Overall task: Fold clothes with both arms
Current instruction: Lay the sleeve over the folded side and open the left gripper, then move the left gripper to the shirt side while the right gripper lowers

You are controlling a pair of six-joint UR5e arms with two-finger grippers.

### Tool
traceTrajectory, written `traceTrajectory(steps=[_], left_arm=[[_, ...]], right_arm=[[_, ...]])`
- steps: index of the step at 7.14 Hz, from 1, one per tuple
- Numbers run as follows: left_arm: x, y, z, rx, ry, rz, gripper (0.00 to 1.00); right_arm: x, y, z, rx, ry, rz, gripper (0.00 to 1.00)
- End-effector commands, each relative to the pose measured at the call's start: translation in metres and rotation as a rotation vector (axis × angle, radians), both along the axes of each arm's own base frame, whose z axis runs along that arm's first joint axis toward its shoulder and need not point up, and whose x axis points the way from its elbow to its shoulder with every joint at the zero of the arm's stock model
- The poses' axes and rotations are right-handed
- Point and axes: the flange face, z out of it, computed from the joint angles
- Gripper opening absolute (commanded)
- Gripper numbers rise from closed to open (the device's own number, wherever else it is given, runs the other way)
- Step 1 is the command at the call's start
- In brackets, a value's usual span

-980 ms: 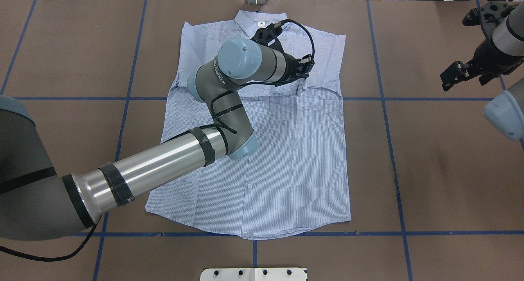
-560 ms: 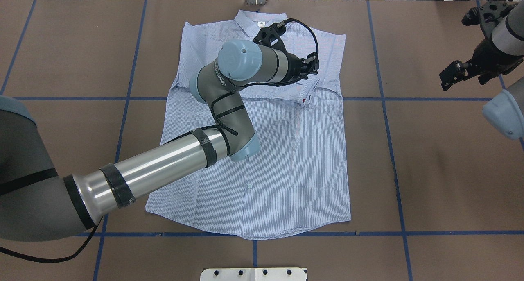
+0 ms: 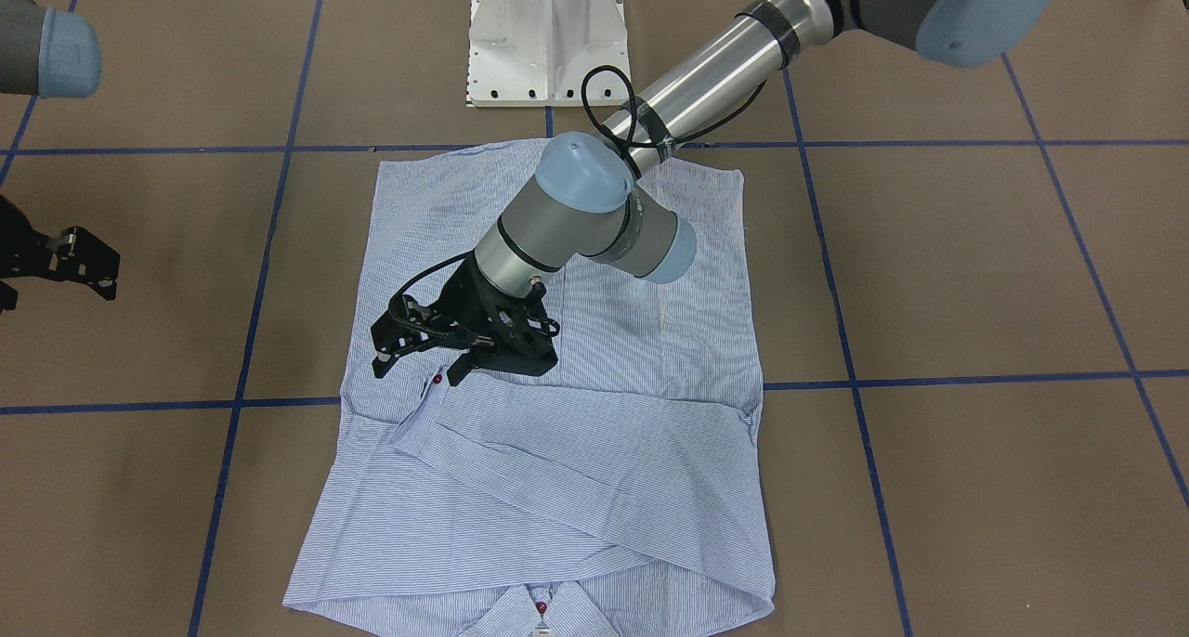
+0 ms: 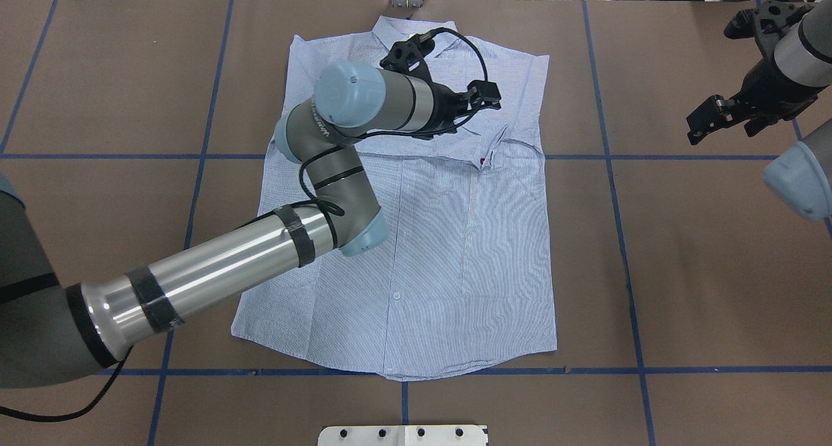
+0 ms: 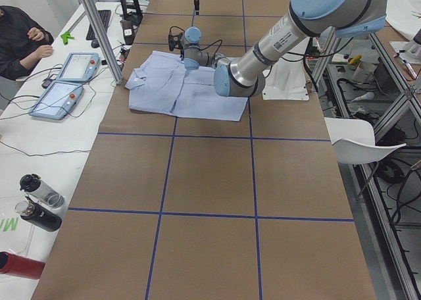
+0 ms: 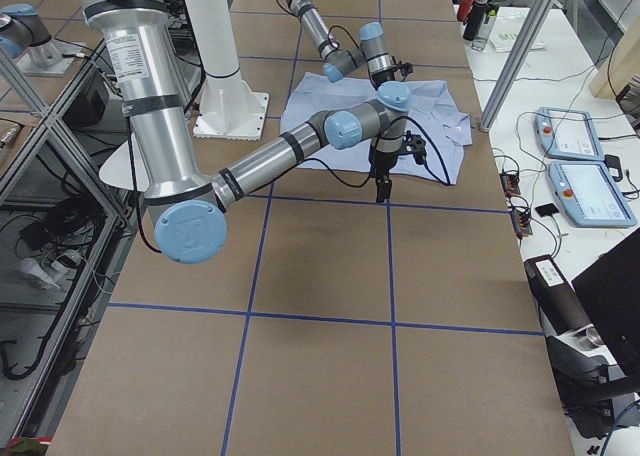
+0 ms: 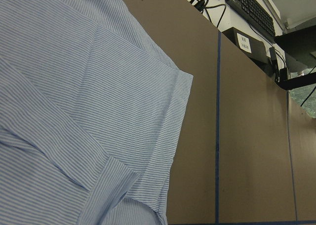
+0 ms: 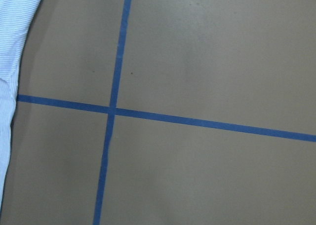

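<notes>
My overhead view, brown-covered table (image 4: 682, 270) filling the frame, blue tape lines (image 4: 611, 173) gridding it, striped shirt (image 4: 455, 270) flat at centre, collar toward top edge, white base plate (image 4: 403, 435) bottom centre

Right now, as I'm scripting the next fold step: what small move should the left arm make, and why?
Probably raise the left gripper and draw it back off the shirt to clear it. Its jaws stand open and empty just above a cuff, and both sleeves lie folded across the chest; the right gripper hovers off to the side over the table.
</notes>
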Motion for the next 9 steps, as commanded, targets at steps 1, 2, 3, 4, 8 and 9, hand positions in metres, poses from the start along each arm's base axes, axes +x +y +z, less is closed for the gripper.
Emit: traceTrajectory(steps=[1, 2, 3, 4, 8, 9], left_arm=[[-0.065, 0.013, 0.047, -0.041, -0.074, 0.048, 0.99], [-0.098, 0.025, 0.051, -0.049, -0.139, 0.051, 0.99], [-0.141, 0.037, 0.058, -0.045, -0.221, 0.051, 0.99], [-0.177, 0.064, 0.069, -0.017, -0.284, 0.062, 0.99], [-0.252, 0.120, 0.112, -0.016, -0.322, 0.061, 0.98], [-0.252, 0.120, 0.113, -0.017, -0.324, 0.058, 0.98]], right_arm=[[-0.031, 0.021, -0.006, 0.018, -0.121, 0.079, 1.00], [-0.054, 0.043, 0.000, 0.027, -0.188, 0.112, 1.00], [-0.065, 0.060, 0.003, -0.002, -0.243, 0.149, 1.00], [-0.079, 0.079, 0.000, -0.039, -0.261, 0.155, 1.00], [-0.183, 0.193, -0.016, -0.114, -0.188, 0.226, 0.93], [-0.214, 0.218, -0.013, -0.093, -0.126, 0.206, 0.95]])
